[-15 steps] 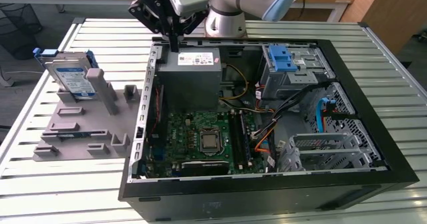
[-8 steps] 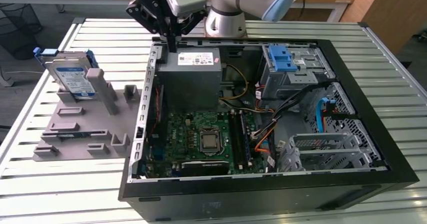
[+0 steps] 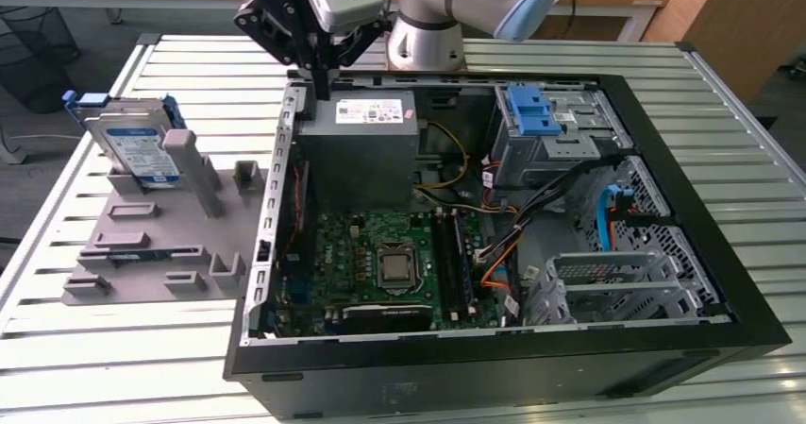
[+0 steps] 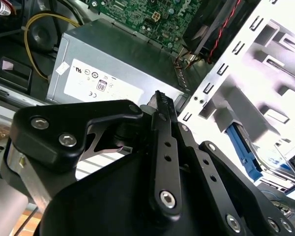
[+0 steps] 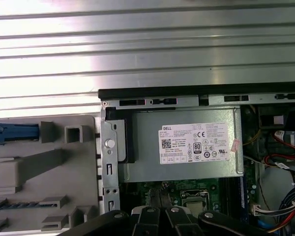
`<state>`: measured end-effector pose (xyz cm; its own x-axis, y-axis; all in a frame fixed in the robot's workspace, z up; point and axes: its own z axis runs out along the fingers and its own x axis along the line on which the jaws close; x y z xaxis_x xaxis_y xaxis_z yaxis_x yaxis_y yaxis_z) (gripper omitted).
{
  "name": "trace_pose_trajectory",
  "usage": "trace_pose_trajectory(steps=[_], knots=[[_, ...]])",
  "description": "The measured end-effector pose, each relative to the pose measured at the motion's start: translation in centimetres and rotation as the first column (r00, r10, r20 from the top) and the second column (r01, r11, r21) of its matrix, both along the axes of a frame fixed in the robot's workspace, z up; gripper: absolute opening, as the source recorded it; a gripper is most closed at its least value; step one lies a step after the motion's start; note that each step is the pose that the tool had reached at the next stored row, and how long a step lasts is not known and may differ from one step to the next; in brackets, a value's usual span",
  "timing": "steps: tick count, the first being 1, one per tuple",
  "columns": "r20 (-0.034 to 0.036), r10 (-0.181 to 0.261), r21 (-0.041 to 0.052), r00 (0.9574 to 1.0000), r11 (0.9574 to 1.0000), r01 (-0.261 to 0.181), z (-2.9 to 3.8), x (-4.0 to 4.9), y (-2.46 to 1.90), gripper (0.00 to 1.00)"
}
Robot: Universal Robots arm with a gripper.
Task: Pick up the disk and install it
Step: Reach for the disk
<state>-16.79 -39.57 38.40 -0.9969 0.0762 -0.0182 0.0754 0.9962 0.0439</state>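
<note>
The disk (image 3: 136, 148) stands upright in a grey holder (image 3: 151, 254) at the exterior view's left, beside the open computer case (image 3: 705, 207). It is silver with a white-and-blue label and a blue frame. My gripper (image 3: 323, 86) hangs over the case's far left corner, above the power-supply box (image 3: 365, 145), well apart from the disk. Its black fingers are together with nothing between them. In the second wrist view the gripper (image 4: 160, 97) points toward the box (image 4: 113, 73), and the disk (image 4: 265, 157) shows beyond the case wall. In the first wrist view the gripper (image 5: 160, 214) and the disk's blue edge (image 5: 12, 132) show.
Inside the case lie a green motherboard (image 3: 391, 259), cables and a drive cage with a blue latch (image 3: 535, 112). The case rests on a slatted metal table (image 3: 101, 339). The grey holder has several upright posts (image 3: 189, 164).
</note>
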Motion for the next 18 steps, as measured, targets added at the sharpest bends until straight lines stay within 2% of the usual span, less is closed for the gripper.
trace_pose_trajectory(steps=[18], knots=[[-0.0014, 0.0, -0.0001, 1.0, 1.0, 0.0, -0.15, -0.69, 0.02, 0.11]])
